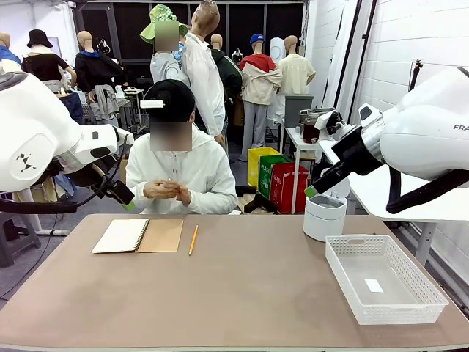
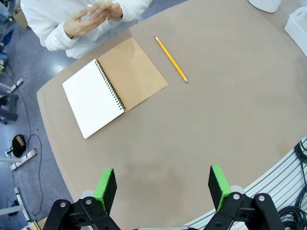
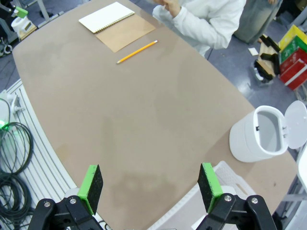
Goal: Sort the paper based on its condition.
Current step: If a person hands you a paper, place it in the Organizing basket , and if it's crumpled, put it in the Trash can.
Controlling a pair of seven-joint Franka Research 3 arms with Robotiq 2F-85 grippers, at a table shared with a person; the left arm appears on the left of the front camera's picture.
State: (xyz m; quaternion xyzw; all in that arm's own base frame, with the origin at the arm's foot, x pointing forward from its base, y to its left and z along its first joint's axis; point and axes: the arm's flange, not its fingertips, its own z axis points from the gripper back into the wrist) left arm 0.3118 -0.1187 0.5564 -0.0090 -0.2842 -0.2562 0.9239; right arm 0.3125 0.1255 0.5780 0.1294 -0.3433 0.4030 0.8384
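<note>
The paper is in view. An open spiral notebook shows a blank white page, its brown cover folded out beside it, at the far left of the table in front of the person. My left gripper hangs open high above the table's left side, nothing between its green pads. My right gripper is open too, held high above the right side near the bin, also with nothing between its pads. The person's hands are clasped together at the far edge.
A yellow pencil lies right of the notebook. A white lidded bin stands open at the far right. In front of it sits a white mesh basket holding a small white scrap.
</note>
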